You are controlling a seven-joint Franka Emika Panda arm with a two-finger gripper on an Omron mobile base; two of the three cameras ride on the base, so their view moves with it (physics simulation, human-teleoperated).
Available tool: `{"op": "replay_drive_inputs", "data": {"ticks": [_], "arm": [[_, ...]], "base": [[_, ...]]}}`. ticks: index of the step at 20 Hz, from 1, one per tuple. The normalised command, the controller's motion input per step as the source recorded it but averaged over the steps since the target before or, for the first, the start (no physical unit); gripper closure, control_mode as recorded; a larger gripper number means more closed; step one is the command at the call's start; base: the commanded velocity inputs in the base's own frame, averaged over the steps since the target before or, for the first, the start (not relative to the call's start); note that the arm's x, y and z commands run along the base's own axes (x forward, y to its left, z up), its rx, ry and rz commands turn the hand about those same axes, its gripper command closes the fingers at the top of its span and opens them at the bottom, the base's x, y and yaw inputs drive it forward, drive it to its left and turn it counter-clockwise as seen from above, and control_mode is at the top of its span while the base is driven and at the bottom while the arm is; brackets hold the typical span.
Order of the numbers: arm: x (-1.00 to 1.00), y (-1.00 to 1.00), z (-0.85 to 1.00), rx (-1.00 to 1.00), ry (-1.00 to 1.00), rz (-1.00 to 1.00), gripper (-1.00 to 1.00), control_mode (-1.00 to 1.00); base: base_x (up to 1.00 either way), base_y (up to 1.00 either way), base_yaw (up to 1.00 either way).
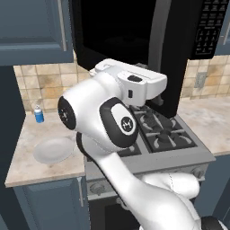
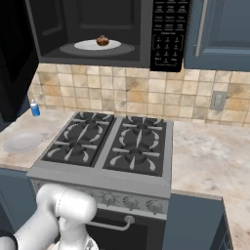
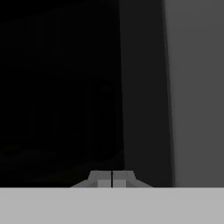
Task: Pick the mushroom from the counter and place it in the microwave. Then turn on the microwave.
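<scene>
The mushroom [image 2: 102, 40] sits on a pale plate [image 2: 90, 45] on the grey turntable [image 2: 124, 50] inside the microwave [image 2: 93, 58], whose cavity stands open above the gas stove [image 2: 110, 146] in the right base view. The keypad [image 2: 169, 34] runs down the oven's right side, next to a dark blue wall cabinet [image 2: 219, 34].

In the left base view the black microwave door [image 1: 121, 31] is swung outward, with its long grey handle [image 1: 159, 40] just above the robot's white hand. In the hand view the claw [image 3: 112, 179] is clenched, its two light grey fingertips [image 3: 100, 179] pressed together with nothing between them, facing a dark panel and a grey upright band that cannot be told apart further.

On the marbled bench [image 1: 45, 166] left of the stove lies an empty white plate [image 1: 54, 149], well apart from a small blue bottle [image 1: 39, 114] with a white cap that stands upright near the tiled wall. A second stretch of bench [image 2: 210, 161] runs right of the stove, below a wall outlet [image 2: 218, 100].
</scene>
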Motion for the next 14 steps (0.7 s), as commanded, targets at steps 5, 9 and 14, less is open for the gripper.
{"op": "replay_drive_inputs", "data": {"ticks": [5,9,14], "arm": [[0.01,-0.37,0.02,0.0,0.0,0.0,1.0,-1.0],[0.08,-0.39,0.02,0.0,0.0,0.0,1.0,-1.0],[0.15,-0.37,0.02,0.0,0.0,0.0,1.0,-1.0]], "base": [[0.0,0.0,0.0],[0.0,0.0,0.0],[0.0,0.0,0.0]]}}
